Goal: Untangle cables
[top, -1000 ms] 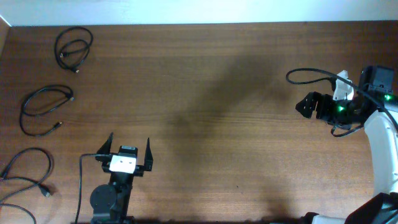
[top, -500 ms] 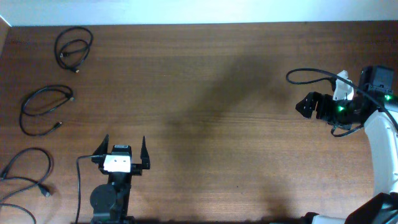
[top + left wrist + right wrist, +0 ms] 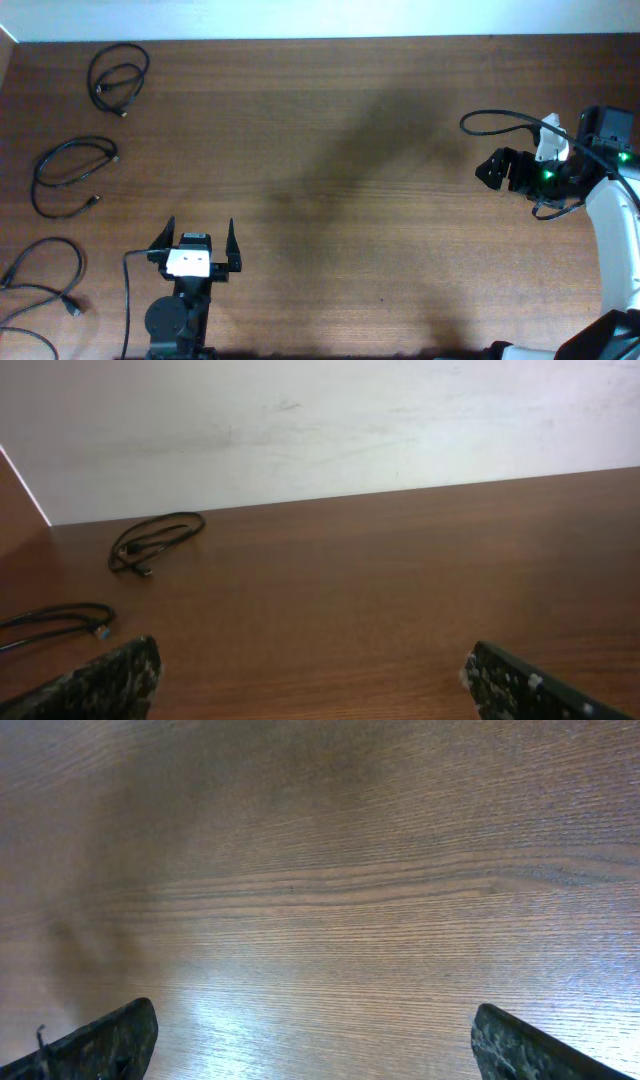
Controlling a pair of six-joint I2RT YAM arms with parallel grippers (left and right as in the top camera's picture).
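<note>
Overhead view: over the last second the left gripper (image 3: 201,226) has swung slightly to the left and now sits still. The right gripper (image 3: 492,168) has not moved. Both sets of jaws stand wide apart, holding nothing.

The far cable (image 3: 120,78), middle cable (image 3: 75,160) and near cable (image 3: 78,265) lie well apart from one another along the left edge of the table (image 3: 340,150). Each rests in its own loose loop, and none crosses another.

Judgement: the separation appears complete, and the left arm's slight swing to the left reads as retiring from finished work.

The surface is dark brown wood grain with a soft sheen. A plain white wall (image 3: 320,430) backs its far edge.
</note>
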